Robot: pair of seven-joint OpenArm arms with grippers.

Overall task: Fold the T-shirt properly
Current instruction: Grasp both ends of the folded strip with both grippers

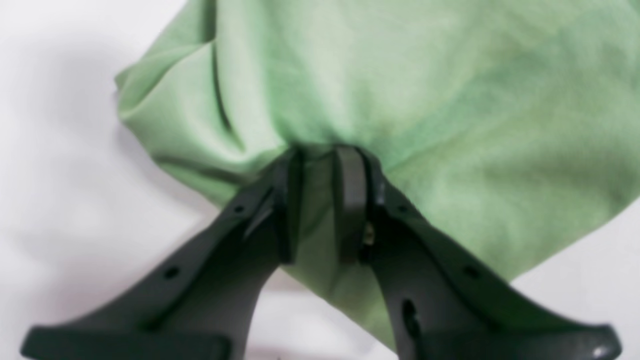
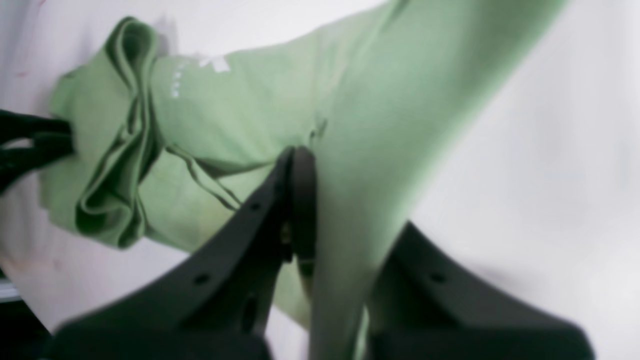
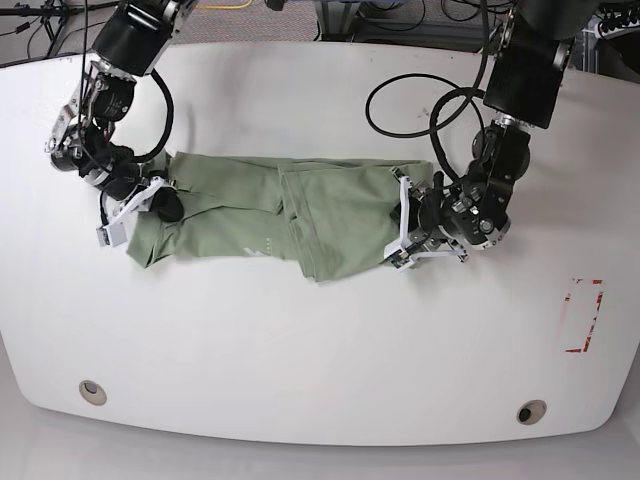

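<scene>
T-shirt [image 3: 260, 215] on table [image 3: 300, 350] | pinched between left gripper [image 3: 405, 222], right gripper [image 3: 160, 200]

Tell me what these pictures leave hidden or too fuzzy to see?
- White logo on the T-shirt: right wrist view, too blurred to read.
- Collar: no view shows it; folds cover it.
- Right tool tips: base view, buried in cloth.
- Left tool base: left wrist view, cut off at the bottom edge.
- Red marking on the table: base view, too small.
</scene>
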